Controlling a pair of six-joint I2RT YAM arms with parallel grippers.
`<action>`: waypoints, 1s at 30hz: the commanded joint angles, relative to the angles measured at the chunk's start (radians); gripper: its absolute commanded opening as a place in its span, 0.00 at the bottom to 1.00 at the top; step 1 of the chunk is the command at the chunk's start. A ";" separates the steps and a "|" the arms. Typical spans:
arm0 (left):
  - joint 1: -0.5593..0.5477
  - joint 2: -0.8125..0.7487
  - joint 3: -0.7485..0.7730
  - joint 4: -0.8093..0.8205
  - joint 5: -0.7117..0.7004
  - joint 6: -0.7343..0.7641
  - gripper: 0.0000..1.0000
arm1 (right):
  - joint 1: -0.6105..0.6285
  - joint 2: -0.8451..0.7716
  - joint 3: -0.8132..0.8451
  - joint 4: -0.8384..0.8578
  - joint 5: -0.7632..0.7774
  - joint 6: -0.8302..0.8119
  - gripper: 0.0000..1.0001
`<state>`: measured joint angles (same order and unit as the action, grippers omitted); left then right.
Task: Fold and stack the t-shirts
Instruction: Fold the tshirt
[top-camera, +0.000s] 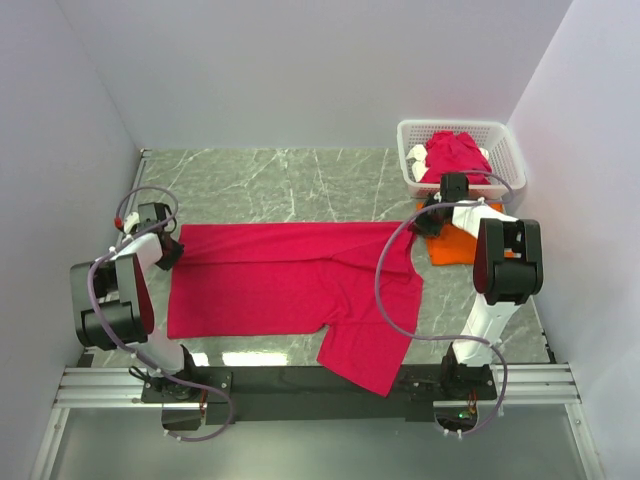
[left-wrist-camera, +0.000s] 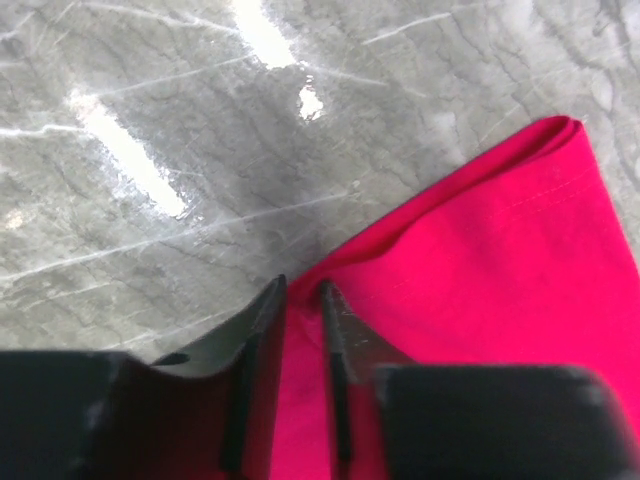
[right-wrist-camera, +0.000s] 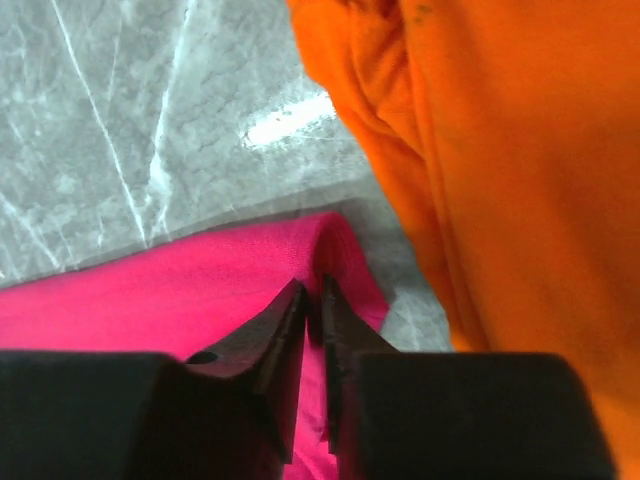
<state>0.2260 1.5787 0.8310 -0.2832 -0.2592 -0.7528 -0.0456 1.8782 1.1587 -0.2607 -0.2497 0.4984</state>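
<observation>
Bright overhead light, glare on table (left-wrist-camera: 130, 160), wrist-cam foregrnd blurry

Glossy, smooth grey stone-look tabletop (top-camera: 280, 185), glare patches at upper left. Soft matt cloth of crimson t-shirt (top-camera: 290, 280), stitched hem. Creased matt cloth of orange t-shirt (right-wrist-camera: 520, 200). White plastic lattice basket (top-camera: 508, 155).

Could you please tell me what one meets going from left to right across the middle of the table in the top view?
Left arm → spread pink shirt → orange shirt.
</observation>
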 joint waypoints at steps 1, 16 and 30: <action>0.006 -0.054 0.019 -0.026 -0.028 0.000 0.33 | 0.006 -0.048 0.059 -0.047 0.070 -0.035 0.29; -0.264 -0.453 -0.039 -0.129 -0.037 0.156 0.92 | 0.453 -0.539 -0.211 -0.163 0.385 -0.138 0.38; -0.347 -0.514 -0.092 -0.077 -0.020 0.247 0.90 | 0.504 -0.334 -0.202 -0.216 0.299 -0.158 0.18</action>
<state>-0.1177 1.0771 0.7242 -0.3851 -0.2752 -0.5346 0.4606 1.5249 0.8997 -0.4679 0.0448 0.3584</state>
